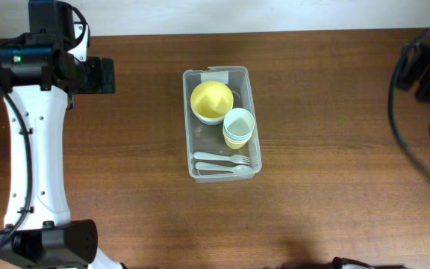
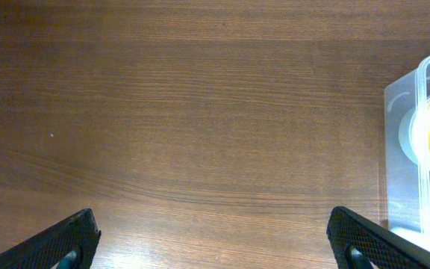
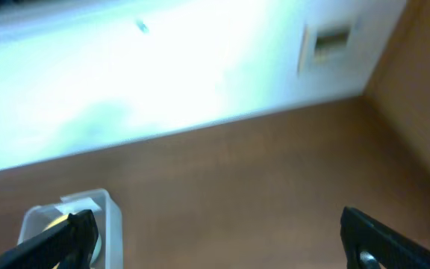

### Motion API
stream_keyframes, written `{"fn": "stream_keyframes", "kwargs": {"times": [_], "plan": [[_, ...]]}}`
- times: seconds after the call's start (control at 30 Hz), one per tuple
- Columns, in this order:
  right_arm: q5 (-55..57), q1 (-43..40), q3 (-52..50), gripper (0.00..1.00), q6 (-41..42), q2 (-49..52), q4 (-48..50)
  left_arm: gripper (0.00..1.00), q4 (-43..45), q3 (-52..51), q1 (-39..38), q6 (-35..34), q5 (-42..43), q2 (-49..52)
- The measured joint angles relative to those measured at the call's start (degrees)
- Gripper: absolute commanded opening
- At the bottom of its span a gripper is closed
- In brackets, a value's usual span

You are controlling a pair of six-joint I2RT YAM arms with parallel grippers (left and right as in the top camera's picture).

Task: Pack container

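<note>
The clear rectangular container [image 1: 187, 127] stands mid-table. Inside it are a yellow bowl [image 1: 212, 100], a pale green cup stacked in a yellow cup [image 1: 238, 125], and a white fork [image 1: 222, 158] and spoon [image 1: 224, 169] at the near end. My left gripper [image 2: 215, 240] is open over bare wood, well left of the container [image 2: 394, 149], with nothing between its fingers. My right gripper [image 3: 219, 240] is also open and empty, raised and tilted toward the back wall. One corner of the container [image 3: 109, 217] shows behind its left finger.
The left arm's white link [image 1: 32, 164] runs along the table's left side, with its black wrist [image 1: 88, 75] at the back left. Dark cables and the right arm's body [image 1: 424, 75] sit at the right edge. A white wall [image 3: 163, 67] borders the far side.
</note>
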Motion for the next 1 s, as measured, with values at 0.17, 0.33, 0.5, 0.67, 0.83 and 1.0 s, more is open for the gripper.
{"fn": "stream_keyframes", "kwargs": {"times": [0.17, 0.33, 0.5, 0.67, 0.83, 1.0], "plan": [[0.7, 2.1, -22.4, 0.99, -5.7, -16.7, 16.6, 1.00, 0.0, 0.0, 0.0, 0.0, 0.1, 0.0], [1.1, 2.2, -42.6, 0.99, -7.3, -27.5, 20.7, 1.00, 0.0, 0.0, 0.0, 0.0, 0.1, 0.0], [1.3, 2.3, -63.6, 0.99, -7.8, -39.6, 27.6, 1.00, 0.0, 0.0, 0.0, 0.0, 0.0, 0.0], [1.3, 2.3, -80.5, 0.99, -8.0, -52.3, 32.8, 1.00, 0.0, 0.0, 0.0, 0.0, 0.0, 0.0], [1.3, 2.3, -91.1, 0.99, -8.0, -61.9, 34.1, 1.00, 0.0, 0.0, 0.0, 0.0, 0.0, 0.0], [1.3, 2.3, -98.0, 0.99, -8.0, -70.8, 34.5, 1.00, -0.1, 0.0, 0.0, 0.0, 0.0, 0.0]]}}
